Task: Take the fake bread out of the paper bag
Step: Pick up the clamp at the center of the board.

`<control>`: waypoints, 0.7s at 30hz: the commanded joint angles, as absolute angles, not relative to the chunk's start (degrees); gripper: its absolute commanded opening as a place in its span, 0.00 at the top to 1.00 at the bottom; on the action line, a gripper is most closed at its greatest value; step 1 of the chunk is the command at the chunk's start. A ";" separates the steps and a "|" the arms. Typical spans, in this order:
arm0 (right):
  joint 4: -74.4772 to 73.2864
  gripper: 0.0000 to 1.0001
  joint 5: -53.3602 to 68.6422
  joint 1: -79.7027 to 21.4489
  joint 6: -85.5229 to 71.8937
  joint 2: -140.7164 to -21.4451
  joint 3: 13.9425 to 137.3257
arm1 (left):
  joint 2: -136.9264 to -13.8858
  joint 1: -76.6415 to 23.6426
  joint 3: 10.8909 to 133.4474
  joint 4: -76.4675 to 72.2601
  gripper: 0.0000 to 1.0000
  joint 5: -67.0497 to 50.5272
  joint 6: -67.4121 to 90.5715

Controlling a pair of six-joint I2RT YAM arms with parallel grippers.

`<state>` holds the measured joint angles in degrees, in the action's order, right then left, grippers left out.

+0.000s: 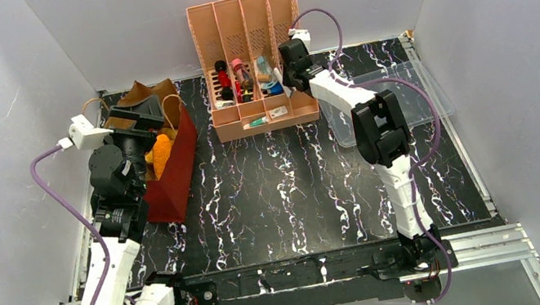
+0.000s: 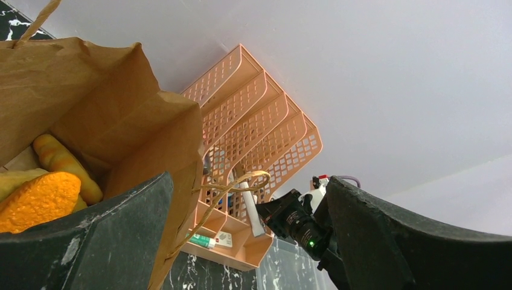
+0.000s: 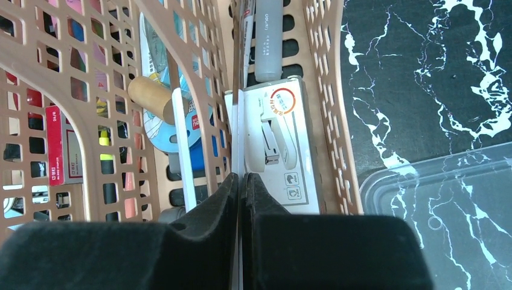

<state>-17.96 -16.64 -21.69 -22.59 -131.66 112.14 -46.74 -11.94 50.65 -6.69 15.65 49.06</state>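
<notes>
Fake bread (image 2: 39, 199) is all inside the paper bag (image 1: 175, 172) right now. Through my left wrist cam I can see an orange croissant and a golden baguette (image 2: 63, 163) tucked down against the brown paper. The bag sits over on the left side of the table (image 1: 298, 189) with its mouth open and its red lower part facing the middle. My left gripper (image 1: 141, 134) is right at that mouth, jaws spread wide, one finger (image 2: 108, 241) low by the croissant, not touching any of the bread as far as I can tell. My right gripper (image 3: 240, 178) is way over at the pink organizer (image 1: 244, 20), jaws pressed together on the thin edge of a white card packet (image 3: 278, 145) standing in the end slot. Just beside that is a clear plastic tray (image 3: 441, 205).
</notes>
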 commanded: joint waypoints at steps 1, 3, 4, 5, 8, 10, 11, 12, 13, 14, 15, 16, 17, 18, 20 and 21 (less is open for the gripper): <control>-19.16 1.00 -18.02 -21.27 -22.85 -129.28 111.45 | -45.60 -11.84 51.11 -6.38 0.02 14.84 48.82; -18.78 1.00 -18.05 -21.26 -23.04 -128.15 110.34 | -45.48 -11.83 51.20 -6.19 0.02 14.78 48.68; -18.59 1.00 -18.02 -21.26 -23.20 -127.55 109.66 | -45.44 -11.86 51.29 -6.09 0.02 14.79 48.55; -18.45 1.00 -18.04 -21.27 -23.29 -126.96 109.04 | -45.44 -11.86 51.38 -6.02 0.02 14.73 48.38; -18.28 1.00 -18.27 -21.27 -23.44 -125.19 107.54 | -45.44 -11.85 52.05 -5.29 0.02 14.51 48.04; -17.96 1.00 -18.32 -21.25 -23.57 -123.72 106.24 | -45.35 -11.82 52.39 -4.65 0.02 14.38 48.00; -17.71 1.00 -18.36 -21.26 -23.62 -122.95 105.49 | -45.26 -11.81 52.43 -4.52 0.02 14.27 48.04; -17.48 1.00 -18.39 -21.26 -23.66 -122.18 104.77 | -45.16 -11.79 52.41 -4.45 0.02 14.14 48.07; -17.37 1.00 -18.43 -21.26 -23.71 -121.51 104.16 | -45.06 -11.80 52.35 -4.35 0.02 14.03 48.13; -17.38 1.00 -18.45 -21.26 -23.73 -120.91 103.68 | -45.00 -11.82 52.34 -4.19 0.02 13.93 48.20; -17.43 1.00 -18.46 -21.26 -23.73 -120.36 103.27 | -45.00 -11.84 52.38 -3.93 0.02 13.80 48.23; -17.48 1.00 -18.44 -21.26 -23.73 -119.79 102.83 | -44.96 -11.82 52.40 -3.68 0.02 13.64 48.25; -17.48 1.00 -18.37 -21.26 -23.76 -119.01 102.35 | -44.89 -11.82 52.43 -3.53 0.02 13.46 48.29; -17.43 1.00 -18.24 -21.30 -23.81 -118.18 101.77 | -44.84 -11.85 52.44 -3.45 0.02 13.20 48.35; -17.10 1.00 -18.03 -21.43 -23.92 -116.34 100.22 | -44.74 -11.84 52.43 -3.43 0.02 12.44 48.49; -16.86 1.00 -17.99 -21.50 -23.97 -115.36 99.13 | -44.74 -11.82 52.44 -3.37 0.02 12.00 48.63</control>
<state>-18.30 -16.78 -21.65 -23.50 -122.25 101.21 -45.96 -11.94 50.68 -3.60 14.32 48.86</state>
